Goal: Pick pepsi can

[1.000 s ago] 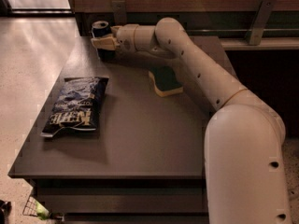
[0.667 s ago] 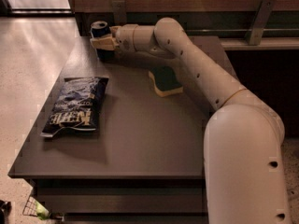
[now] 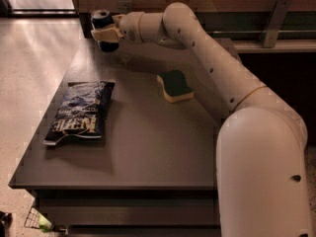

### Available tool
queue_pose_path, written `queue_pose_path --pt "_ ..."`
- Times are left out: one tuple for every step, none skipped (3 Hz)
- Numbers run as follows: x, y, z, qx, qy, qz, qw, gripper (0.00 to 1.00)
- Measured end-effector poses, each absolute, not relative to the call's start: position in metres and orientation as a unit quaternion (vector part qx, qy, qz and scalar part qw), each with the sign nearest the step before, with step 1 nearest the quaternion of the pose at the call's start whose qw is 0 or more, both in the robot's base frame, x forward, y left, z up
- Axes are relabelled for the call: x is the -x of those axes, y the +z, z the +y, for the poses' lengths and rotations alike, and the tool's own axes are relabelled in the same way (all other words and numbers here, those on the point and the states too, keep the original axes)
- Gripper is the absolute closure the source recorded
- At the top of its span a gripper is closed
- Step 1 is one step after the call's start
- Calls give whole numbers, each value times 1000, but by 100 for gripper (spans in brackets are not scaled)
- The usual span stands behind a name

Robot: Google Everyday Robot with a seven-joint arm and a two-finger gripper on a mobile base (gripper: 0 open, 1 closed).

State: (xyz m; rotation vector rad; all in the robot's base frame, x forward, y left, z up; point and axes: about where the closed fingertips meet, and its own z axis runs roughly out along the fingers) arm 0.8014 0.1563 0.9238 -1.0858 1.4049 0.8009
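Well, hand (image 3: 105,33) at table (image 3: 148,147) corner clasps silver-topped blue pepsi can (image 3: 101,19).

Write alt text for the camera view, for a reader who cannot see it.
A white robot arm reaches across a dark table, its gripper closed on a pepsi can at the far left corner. A dark blue chip bag lies near the left edge, and a green-topped sponge lies mid-table.

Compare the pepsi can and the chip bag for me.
The pepsi can is a small cylinder; the chip bag is larger and flat. The can is gripped by the pincer over the far left corner of the table; the bag lies free nearer the front. Both are dark blue.
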Motion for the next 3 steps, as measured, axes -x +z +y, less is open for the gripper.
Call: queue_pose_path --pt "-792 954 153 473 322 588 572 100" --pt "-787 986 155 491 305 575 579 100" --pt "-787 986 155 491 305 575 579 100"
